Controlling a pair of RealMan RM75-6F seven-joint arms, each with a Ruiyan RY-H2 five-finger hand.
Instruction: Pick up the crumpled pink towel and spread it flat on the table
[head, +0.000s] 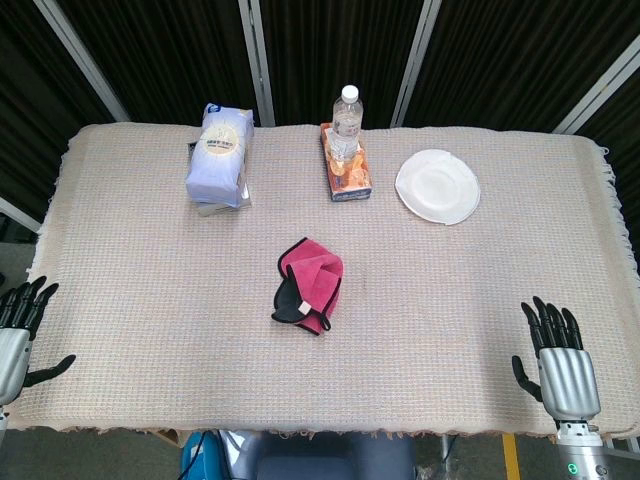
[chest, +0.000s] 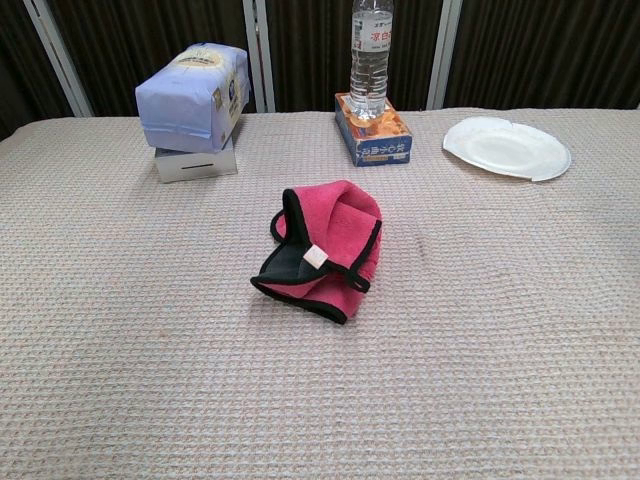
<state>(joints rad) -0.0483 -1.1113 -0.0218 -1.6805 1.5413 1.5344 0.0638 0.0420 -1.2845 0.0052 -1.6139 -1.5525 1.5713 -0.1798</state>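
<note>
Dark curtains back a table under a beige woven cloth in the head view; the left hand sits at the near left edge with fingers apart, holding nothing, and the right hand stands at the near right edge, back up, fingers straight and spread, empty, both well apart from the pink towel, which lies crumpled near the centre. Chest view shows no hands; the towel is a folded heap with black trim, a dark underside turned out and a small pale tag, with a tissue pack, a water bottle on a box and a white plate along the far side.
</note>
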